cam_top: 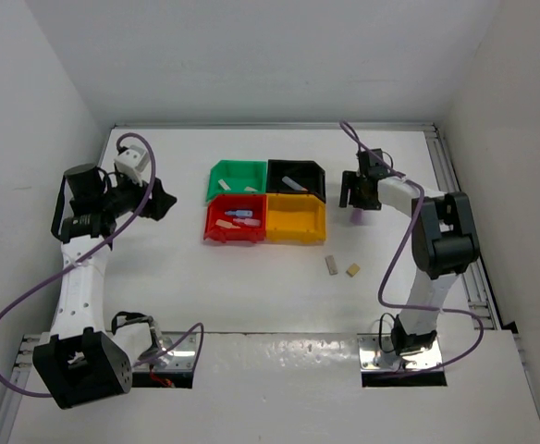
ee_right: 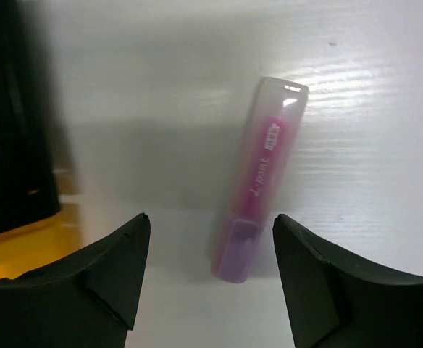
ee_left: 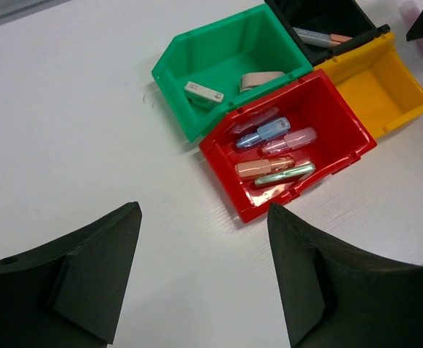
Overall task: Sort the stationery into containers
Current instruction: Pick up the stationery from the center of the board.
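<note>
Pink highlighter (ee_right: 258,181) lies on the worktop (ee_right: 161,72), centre frame, between the released right fingers (ee_right: 320,283); overhead it is a mere speck. Left fingers (ee_left: 95,275), released and empty, frame the red bin (ee_left: 338,119) of sticks (ee_left: 273,156), upper right.

Glossy, smooth plastic bins (ee_left: 169,94) on a smooth white table (ee_left: 66,109) with faint grain. Translucent pink plastic stick (ee_right: 258,181). Matt black fingers (ee_right: 110,275).
</note>
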Controlling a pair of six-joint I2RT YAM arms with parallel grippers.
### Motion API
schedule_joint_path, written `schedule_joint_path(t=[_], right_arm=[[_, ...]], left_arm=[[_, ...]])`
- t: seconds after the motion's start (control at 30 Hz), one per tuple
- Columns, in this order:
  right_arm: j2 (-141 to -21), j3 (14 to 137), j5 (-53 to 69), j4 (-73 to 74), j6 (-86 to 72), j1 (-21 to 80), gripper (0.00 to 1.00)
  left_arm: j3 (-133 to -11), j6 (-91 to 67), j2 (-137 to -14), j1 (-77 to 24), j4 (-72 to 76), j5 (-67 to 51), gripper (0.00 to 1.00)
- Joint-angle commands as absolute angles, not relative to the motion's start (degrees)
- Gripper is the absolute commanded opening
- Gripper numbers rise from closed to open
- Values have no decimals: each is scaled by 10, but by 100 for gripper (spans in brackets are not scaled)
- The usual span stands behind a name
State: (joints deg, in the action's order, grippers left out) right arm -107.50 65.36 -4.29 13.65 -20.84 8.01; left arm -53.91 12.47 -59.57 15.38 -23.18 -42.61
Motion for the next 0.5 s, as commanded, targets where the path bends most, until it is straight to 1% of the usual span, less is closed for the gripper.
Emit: schedule_joint_path(t=[0.0,0.03,0.17,0.2,0.23,0.27,0.33,0.37,0.4,0.47], right_arm=[[-1093,671,-80,147,-245,62,68],[-1106,672,-81,148,-246,61,68],[-1127,697,-50,163,-242,49,60],[-1128,700,-52,162,-240,49,55],[-1130,705,-51,166,-238,49,53],[-1138,716,-56,180,-232,53,49],[-1148,732,-62,198,-228,57,42],[-1152,739,-63,204,-218,59,38],[-1156,748,-63,212,-214,60,31],[-1156,758,-62,214,-201,62,27]], left_arm=[[-536,139,-587,159,-229,-423,77],[-534,140,-586,159,-229,-423,77],[-529,133,-597,157,-221,-425,76],[-528,131,-599,157,-221,-425,76],[-528,126,-602,157,-221,-425,76],[-529,125,-607,157,-219,-426,76],[-533,122,-611,157,-217,-426,75],[-533,122,-612,157,-218,-425,76],[-535,123,-613,157,-219,-424,75],[-536,125,-612,158,-225,-415,75]])
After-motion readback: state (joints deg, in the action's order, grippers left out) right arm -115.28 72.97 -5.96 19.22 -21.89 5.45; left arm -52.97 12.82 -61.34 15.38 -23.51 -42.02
